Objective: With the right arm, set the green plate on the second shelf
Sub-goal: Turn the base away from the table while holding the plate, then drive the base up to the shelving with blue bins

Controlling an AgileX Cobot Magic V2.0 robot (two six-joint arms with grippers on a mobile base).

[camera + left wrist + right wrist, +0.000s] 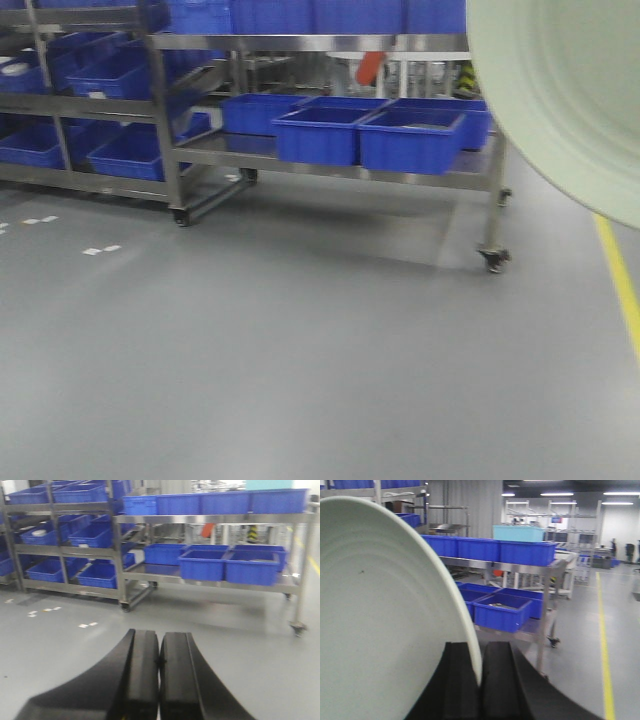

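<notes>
- green plate (380,620): airborne, held on edge and nearly upright, well short of the steel rack (330,160). It fills the upper right corner of the front view and is not on any shelf.
- right tool (480,680): clamped on the plate's rim, with the edge running down between the two fingers. Grip looks thin, rim only.
- left tool (160,650): fingers pressed together with nothing between them, pointing toward the rack.
- rack: on castors, with blue bins (410,140) crowding its lower level and more bins on top. Bare steel shows left of the lower bins.
- floor (300,350) between robot and rack looks open. A yellow line (620,280) runs to the right of the rack.
- Step, as I read it: carry/approach phase, placement not started.
- Next: close in on the rack, confirm which level counts as second, tip the plate flat, slide it onto a bare spot. Risk: the rim clipping a bin or a shelf edge.
</notes>
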